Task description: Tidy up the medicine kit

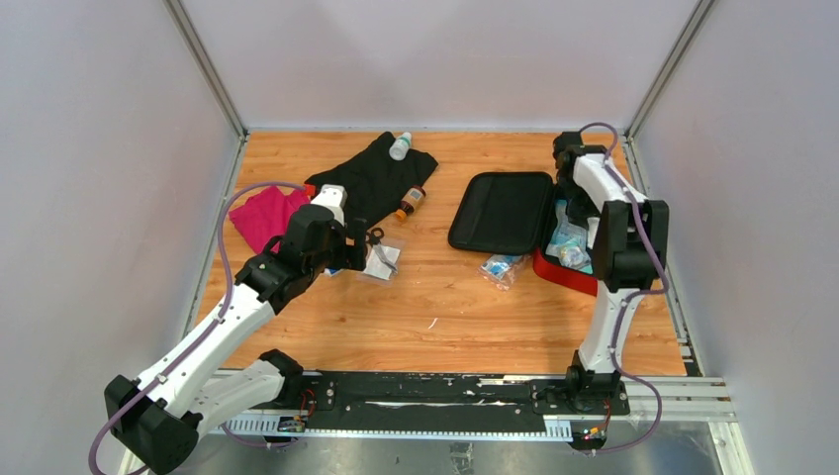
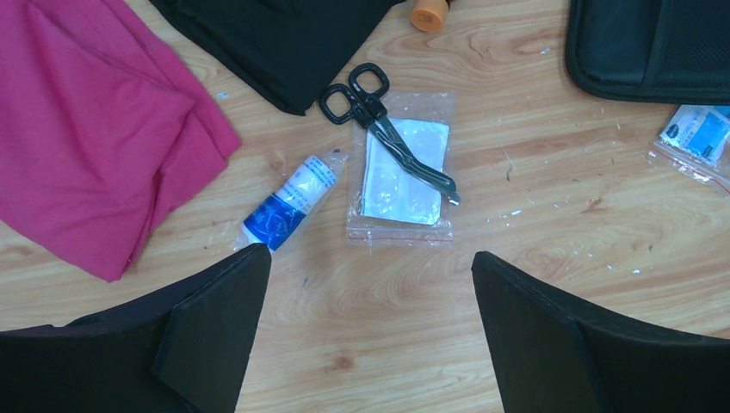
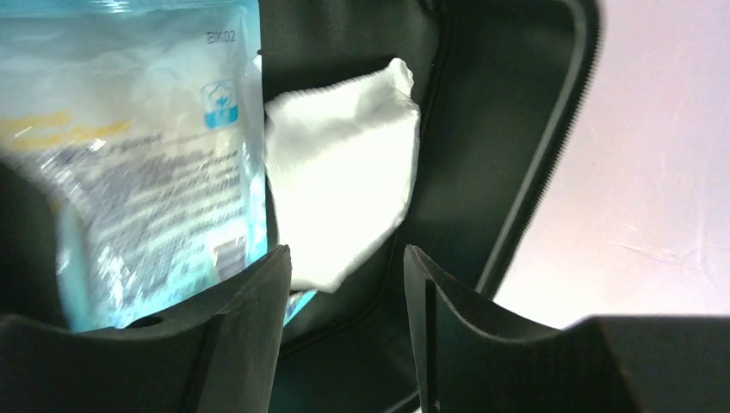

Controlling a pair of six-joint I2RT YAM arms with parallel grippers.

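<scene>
medicine kit (image 1: 505, 213) | red zip-around soft case, black lining | lies open flat, lid spread leftward | right of centre in top view | light-blue packets inside right half

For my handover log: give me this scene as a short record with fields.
kit: medicine kit, open, pouches inside
left end effector: open, empty, near scissors
right end effector: open, inside the kit
scissors: lying across clear gauze bag
loose items: blue-white tube, orange-capped bottle, white bottle, packet beside kit
cloths: magenta cloth, black cloth
</scene>
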